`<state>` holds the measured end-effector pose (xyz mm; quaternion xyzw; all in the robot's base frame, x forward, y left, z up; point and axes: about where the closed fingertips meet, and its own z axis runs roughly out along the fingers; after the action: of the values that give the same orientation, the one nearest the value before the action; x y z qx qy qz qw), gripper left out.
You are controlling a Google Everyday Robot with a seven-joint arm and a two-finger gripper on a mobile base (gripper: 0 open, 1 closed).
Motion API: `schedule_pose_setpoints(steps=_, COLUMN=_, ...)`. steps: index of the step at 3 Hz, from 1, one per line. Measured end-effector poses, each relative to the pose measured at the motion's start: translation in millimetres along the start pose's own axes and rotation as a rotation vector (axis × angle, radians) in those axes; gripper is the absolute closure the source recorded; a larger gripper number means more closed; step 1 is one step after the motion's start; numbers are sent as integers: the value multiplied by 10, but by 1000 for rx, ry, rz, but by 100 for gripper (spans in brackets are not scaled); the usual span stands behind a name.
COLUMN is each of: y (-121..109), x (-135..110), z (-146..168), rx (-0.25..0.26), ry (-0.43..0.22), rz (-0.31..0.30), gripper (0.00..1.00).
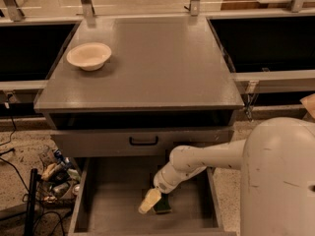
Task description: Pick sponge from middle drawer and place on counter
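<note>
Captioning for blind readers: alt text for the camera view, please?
A white robot arm reaches down into an open grey drawer, its gripper at a dark green sponge on the drawer floor. Above, a pale bowl sits at the back left of the grey counter.

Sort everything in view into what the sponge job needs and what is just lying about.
Belongs to the job:
sponge, lying in the open drawer
middle drawer, pulled out
counter, where the sponge goes
gripper, down in the drawer at the sponge

Just lying about:
bowl, on the counter's far left
clutter, left of the drawer
drawer front with black handle
</note>
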<state>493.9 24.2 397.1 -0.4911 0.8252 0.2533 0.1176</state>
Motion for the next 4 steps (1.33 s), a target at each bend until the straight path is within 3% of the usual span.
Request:
schedule_pose_setpoints(steps=1, y=24, x=218, z=40, rx=-22, ry=-16, rz=18, gripper=0)
schedule_pose_setpoints(steps=4, y=-2, x=181, z=211, rx=-44, ry=32, rz=41, gripper=0)
